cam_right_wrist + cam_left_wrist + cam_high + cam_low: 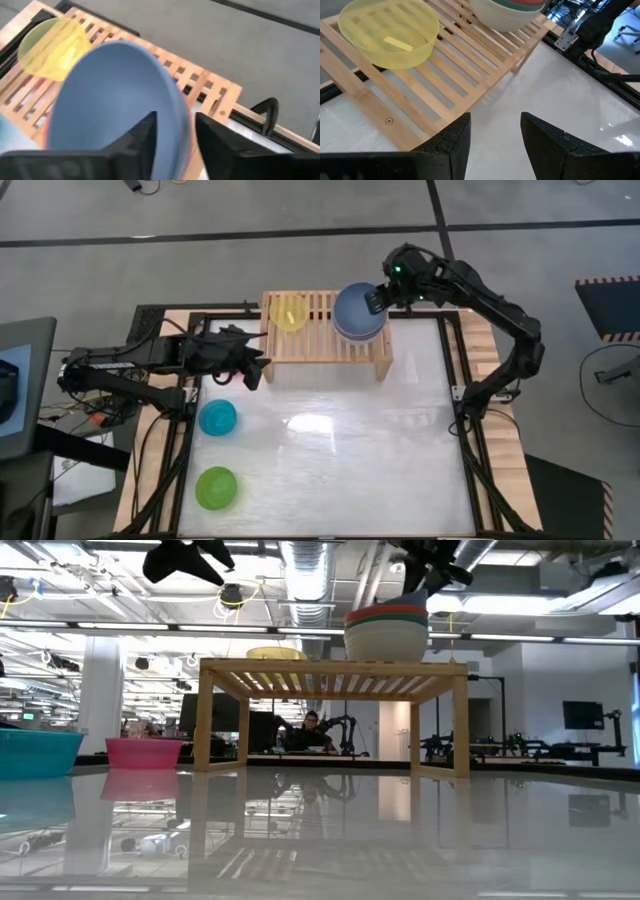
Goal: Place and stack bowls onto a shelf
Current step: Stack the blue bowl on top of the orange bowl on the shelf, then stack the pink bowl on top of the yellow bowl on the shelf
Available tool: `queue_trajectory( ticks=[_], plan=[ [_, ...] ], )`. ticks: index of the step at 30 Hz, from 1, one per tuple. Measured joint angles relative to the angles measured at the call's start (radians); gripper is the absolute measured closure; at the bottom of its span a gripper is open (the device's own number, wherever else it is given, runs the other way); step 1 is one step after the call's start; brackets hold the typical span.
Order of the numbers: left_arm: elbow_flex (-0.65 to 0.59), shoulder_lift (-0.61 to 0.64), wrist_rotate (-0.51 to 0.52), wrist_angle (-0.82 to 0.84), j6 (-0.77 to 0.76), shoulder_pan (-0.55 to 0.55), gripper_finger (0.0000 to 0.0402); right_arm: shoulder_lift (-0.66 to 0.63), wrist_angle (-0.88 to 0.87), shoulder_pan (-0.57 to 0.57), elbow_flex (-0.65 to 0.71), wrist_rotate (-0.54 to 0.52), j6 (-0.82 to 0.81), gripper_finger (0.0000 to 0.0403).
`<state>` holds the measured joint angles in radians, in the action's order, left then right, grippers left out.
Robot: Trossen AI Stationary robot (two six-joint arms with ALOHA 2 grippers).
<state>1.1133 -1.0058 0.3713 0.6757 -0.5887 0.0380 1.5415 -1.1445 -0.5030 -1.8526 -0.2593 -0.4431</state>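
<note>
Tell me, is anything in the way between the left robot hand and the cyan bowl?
Nothing visible. The left gripper hangs open beside the shelf; the cyan bowl sits nearer the table's front, with only bare tabletop between them.

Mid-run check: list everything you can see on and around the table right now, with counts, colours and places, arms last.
shelf: 1, light wood, slatted, at the table's far edge.
stack of larger bowls: 1 stack, blue on top; low view shows cream-white lowest with red and dark teal rims above; on the shelf's right end.
yellow bowl: 1, on the shelf's left part.
cyan bowl: 1, on the table near its left edge.
lime green bowl: 1, on the table at the near left.
pink bowl: 1, seen clearly only in the low view, on the table left of the shelf.
person: 1, in the room behind the shelf.
left gripper: open, empty, beside the shelf's left end.
right gripper: at the blue bowl's rim, fingers straddling it.
</note>
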Motion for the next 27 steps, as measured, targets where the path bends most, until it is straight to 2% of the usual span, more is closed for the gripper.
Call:
queue_trajectory(
  ticks=[4, 7, 12, 20, 23, 27],
  plan=[
    [0.0, 0.0, 0.016, 0.049, -0.013, 0.0, 0.0245, -0.028, 0.03, -0.009, 0.0, -0.008, 0.006, 0.0174],
    [0.0, 0.0, 0.042, 0.097, -0.028, 0.0, 0.0245, -0.056, 0.038, -0.007, 0.0, -0.049, 0.006, 0.0152],
    [0.0, 0.0, 0.056, 0.124, -0.052, 0.0, 0.0245, -0.068, -0.014, 0.001, 0.037, -0.123, 0.006, 0.0154],
    [0.0, 0.0, 0.063, 0.13, -0.051, 0.0, 0.0245, -0.064, -0.018, 0.005, 0.121, -0.129, 0.003, 0.0163],
    [0.0, 0.0, 0.095, 0.177, -0.027, 0.0, 0.0245, -0.067, 0.002, 0.025, 0.121, -0.15, 0.0, 0.0163],
    [-0.004, 0.0, 0.093, 0.276, -0.008, 0.004, 0.0247, -0.134, 0.048, 0.069, 0.12, -0.174, 0.0, 0.0163]
  ],
)
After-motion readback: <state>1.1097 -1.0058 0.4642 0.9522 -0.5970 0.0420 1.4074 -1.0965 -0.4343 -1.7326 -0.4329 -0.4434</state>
